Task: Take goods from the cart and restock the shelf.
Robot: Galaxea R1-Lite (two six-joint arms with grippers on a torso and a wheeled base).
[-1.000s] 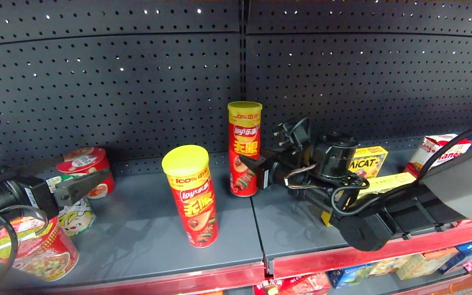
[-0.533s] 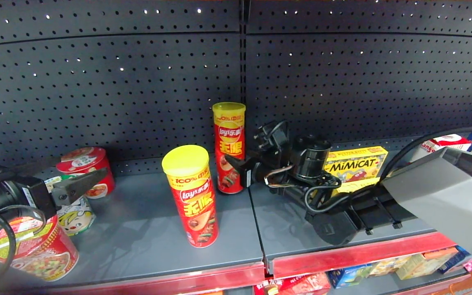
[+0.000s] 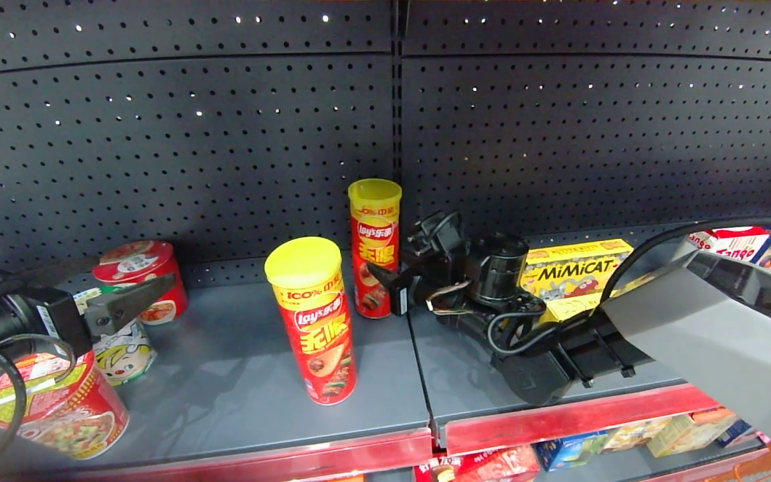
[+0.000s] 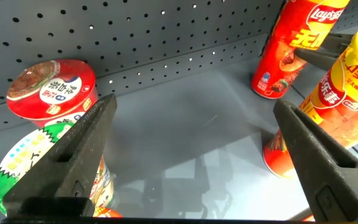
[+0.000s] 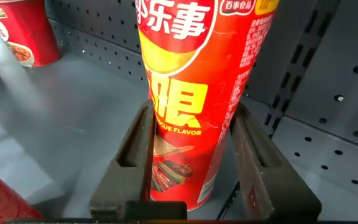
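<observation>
Two red chip cans with yellow lids stand upright on the grey shelf [image 3: 238,375]. The far can [image 3: 373,246] [image 5: 194,93] [image 4: 294,50] stands near the pegboard back wall, and my right gripper [image 3: 377,281] [image 5: 191,168] is shut on its lower body, one finger on each side. The near can [image 3: 312,320] [image 4: 328,99] stands alone toward the shelf's front. My left gripper [image 3: 138,298] [image 4: 191,155] hovers open at the shelf's left end beside the noodle cups, holding nothing.
Noodle cups sit at the left: a red one [image 3: 141,274] [image 4: 51,87] at the back, a green-and-white one [image 3: 121,351] [image 4: 39,162], and a large red one [image 3: 57,412] at the front. Yellow boxes [image 3: 576,271] lie behind my right arm. The red shelf lip [image 3: 359,455] runs along the front.
My right gripper has carried the far chip can leftward along the back of the shelf and slightly down. The left arm and the near can have stayed put.
</observation>
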